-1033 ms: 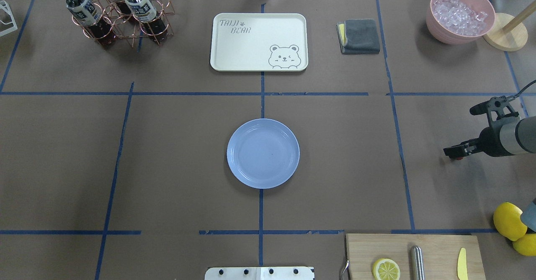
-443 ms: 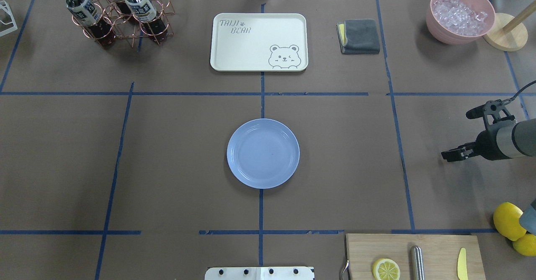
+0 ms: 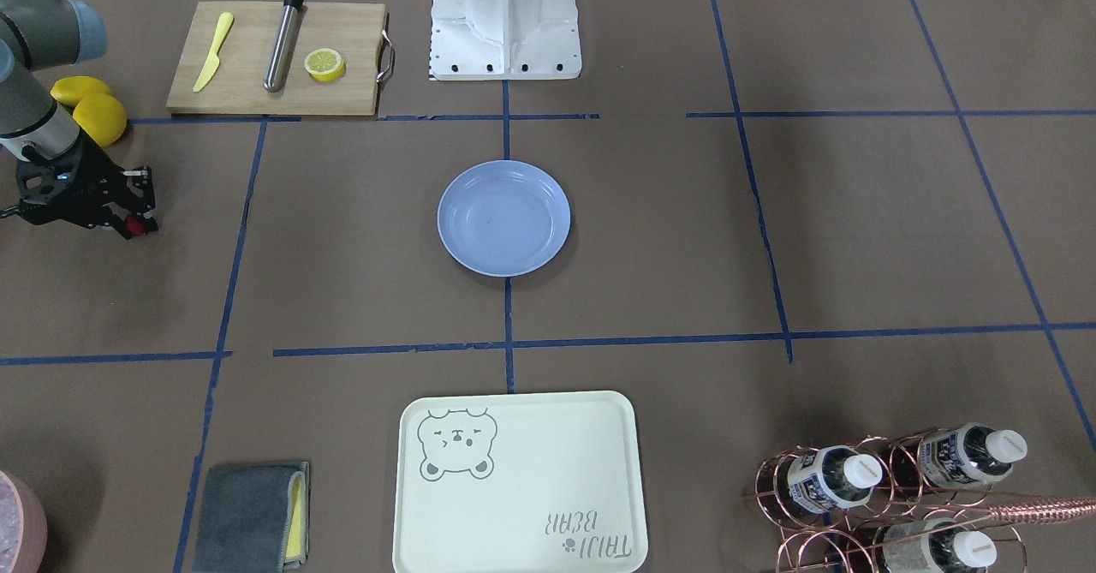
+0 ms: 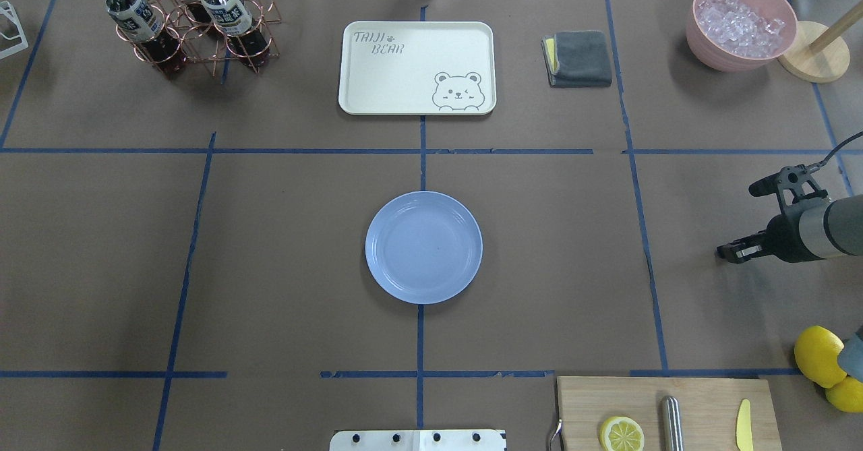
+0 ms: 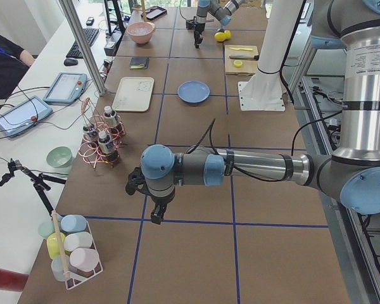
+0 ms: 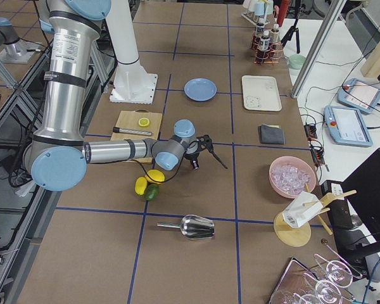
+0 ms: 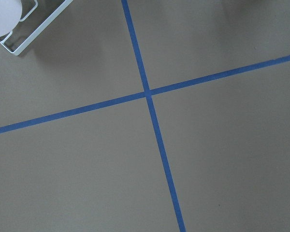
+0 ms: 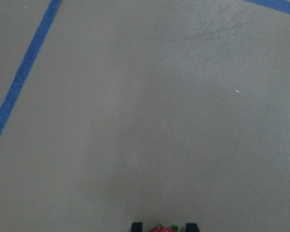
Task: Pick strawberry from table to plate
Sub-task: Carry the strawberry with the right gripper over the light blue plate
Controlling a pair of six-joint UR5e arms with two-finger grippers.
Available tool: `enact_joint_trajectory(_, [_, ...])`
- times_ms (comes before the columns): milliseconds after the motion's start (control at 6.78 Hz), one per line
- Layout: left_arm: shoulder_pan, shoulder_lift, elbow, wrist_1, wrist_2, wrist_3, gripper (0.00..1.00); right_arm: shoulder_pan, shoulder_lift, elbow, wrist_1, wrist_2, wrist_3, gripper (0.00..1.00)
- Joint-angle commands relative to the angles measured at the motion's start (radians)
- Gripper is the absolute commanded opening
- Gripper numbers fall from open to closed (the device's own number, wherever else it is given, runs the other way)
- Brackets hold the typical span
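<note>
The strawberry (image 8: 163, 228), small, red with a green top, sits between the two black fingertips of my right gripper (image 8: 163, 226), which is shut on it. In the front-facing view the strawberry (image 3: 134, 228) shows as a red spot at the tips of the right gripper (image 3: 128, 217), just above the brown table (image 3: 342, 239). The right gripper (image 4: 731, 252) hovers far to the right of the empty blue-grey plate (image 4: 423, 247). My left gripper (image 5: 157, 217) hangs over the table's far left end; I cannot tell whether it is open or shut.
Two lemons (image 4: 819, 355) lie near the right arm. A cutting board (image 4: 701, 404) holds a lemon half, a metal rod and a yellow knife. A cream bear tray (image 4: 417, 67), grey cloth (image 4: 578, 58), pink ice bowl (image 4: 740, 23) and bottle rack (image 4: 192, 23) line the far edge.
The right wrist has tilted and its tips have shifted slightly. The red spot seen under the tips one second ago is hidden from overhead now.
</note>
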Motion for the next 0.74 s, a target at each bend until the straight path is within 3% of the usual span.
enact_joint_trajectory(0, [0.0,0.0,-0.001,0.0,0.001,0.002,1.0,-0.007,0.022,0.109,-0.088,0.031,0.018,0.0])
enact_joint_trajectory(148, [0.0,0.002,-0.001,0.0,0.0,0.002,1.0,-0.018,0.13,0.18,-0.241,0.032,0.12,0.0])
enact_joint_trajectory(295, [0.0,0.003,-0.003,0.0,0.0,0.002,1.0,-0.085,0.296,0.182,-0.35,0.017,0.262,0.0])
enact_joint_trajectory(443, [0.0,0.003,-0.005,0.0,0.0,0.002,1.0,-0.161,0.482,0.174,-0.512,-0.029,0.371,0.0])
enact_joint_trajectory(590, [0.0,0.003,-0.006,0.0,0.0,0.002,1.0,-0.236,0.664,0.141,-0.702,-0.129,0.416,0.0])
